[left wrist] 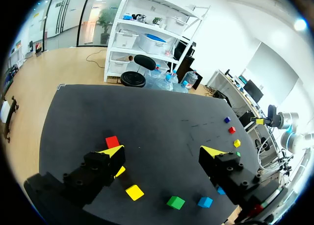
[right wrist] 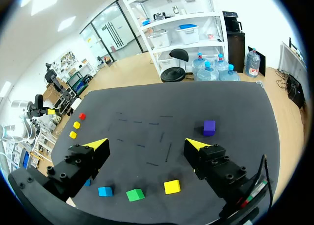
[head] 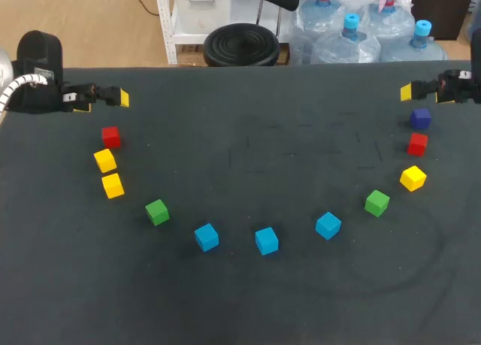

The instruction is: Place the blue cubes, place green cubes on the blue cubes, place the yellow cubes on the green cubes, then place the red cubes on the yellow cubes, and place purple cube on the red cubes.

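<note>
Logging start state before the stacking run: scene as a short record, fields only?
table: dark, cubes lie in an arc, none stacked
blue cubes: three, mid-arc
green cubes: two, flanking the blues
yellow cubes: three, two on the left, one on the right
red cubes: two, one toward each end
purple cube: one, at the right end
left claw: open, empty
right claw: open, empty

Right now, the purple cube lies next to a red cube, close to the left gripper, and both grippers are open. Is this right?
Not quite. The purple cube lies next to a red cube, but close to the right gripper, not the left gripper, as the head view shows. Both grippers are indeed open.
</note>
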Action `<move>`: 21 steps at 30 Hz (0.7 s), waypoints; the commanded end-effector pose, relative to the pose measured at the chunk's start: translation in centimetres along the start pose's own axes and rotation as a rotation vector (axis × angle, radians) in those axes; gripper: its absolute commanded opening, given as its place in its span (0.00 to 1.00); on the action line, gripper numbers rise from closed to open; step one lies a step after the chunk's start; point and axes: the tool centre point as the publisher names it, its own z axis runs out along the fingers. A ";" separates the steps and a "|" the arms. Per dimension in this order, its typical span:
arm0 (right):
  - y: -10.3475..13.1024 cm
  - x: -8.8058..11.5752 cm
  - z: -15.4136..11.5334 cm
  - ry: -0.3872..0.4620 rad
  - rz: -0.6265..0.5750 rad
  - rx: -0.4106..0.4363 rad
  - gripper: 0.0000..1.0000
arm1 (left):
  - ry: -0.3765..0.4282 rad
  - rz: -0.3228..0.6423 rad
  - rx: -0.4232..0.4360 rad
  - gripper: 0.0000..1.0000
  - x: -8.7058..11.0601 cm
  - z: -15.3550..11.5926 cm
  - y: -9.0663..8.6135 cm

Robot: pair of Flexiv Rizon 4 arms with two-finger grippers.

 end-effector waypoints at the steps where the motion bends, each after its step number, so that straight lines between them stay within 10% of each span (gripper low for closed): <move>1: 0.0 0.0 0.0 0.000 0.000 0.004 1.00 | -0.006 0.002 0.011 1.00 0.1 0.0 0.2; 21: 1.0 -0.3 0.4 0.055 -0.064 -0.010 1.00 | -0.006 0.002 0.011 1.00 0.1 0.0 0.2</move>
